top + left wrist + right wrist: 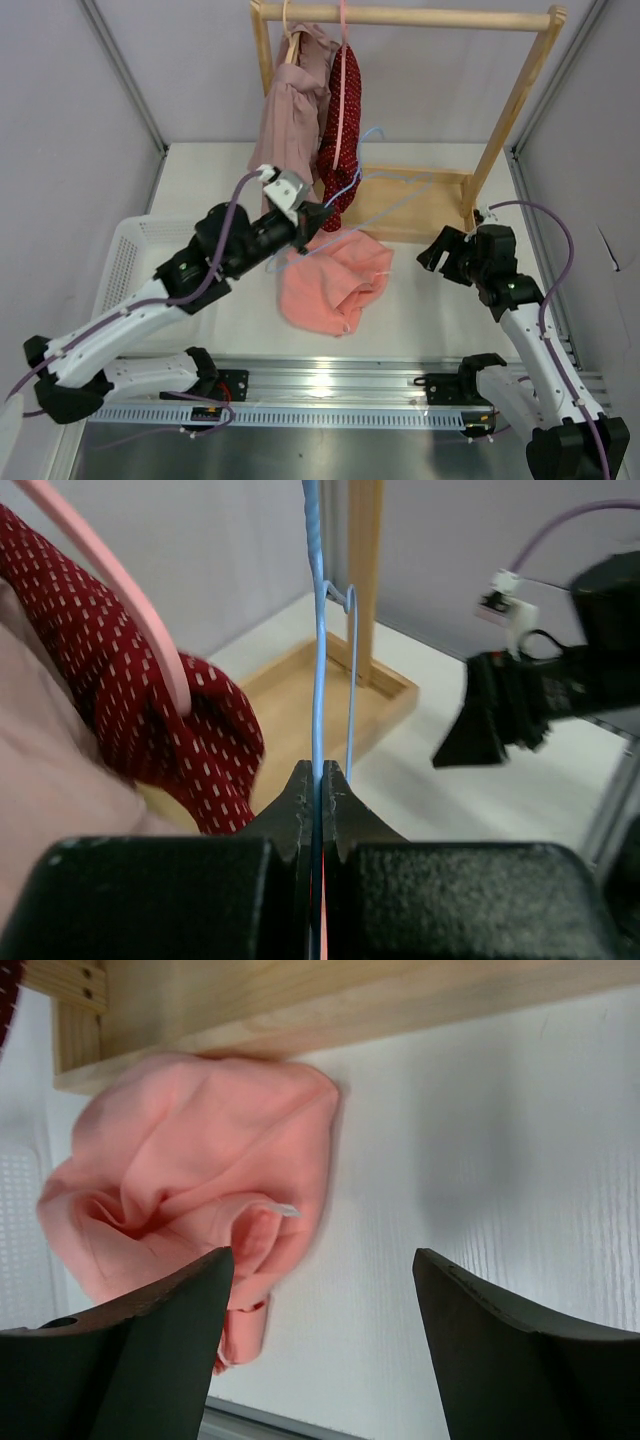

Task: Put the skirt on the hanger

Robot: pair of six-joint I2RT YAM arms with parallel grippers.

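Note:
The salmon skirt (335, 280) lies crumpled on the white table in front of the rack's base. In the right wrist view the skirt (190, 1180) sits to the left, against the wooden base. My left gripper (318, 222) is shut on the thin light-blue hanger (395, 203) and holds it high above the table. The left wrist view shows the hanger's wire (318, 660) pinched between the closed jaws of the left gripper (320, 770). My right gripper (435, 255) hovers to the right of the skirt. The right gripper (325, 1260) is open, with only bare table between its fingers.
A wooden clothes rack (400, 16) stands at the back with its base frame (440, 225) on the table. On it hang a mauve garment (295, 110) and a dark red dotted garment (345, 110) on a pink hanger (342, 60). A white basket (130, 250) sits at the left.

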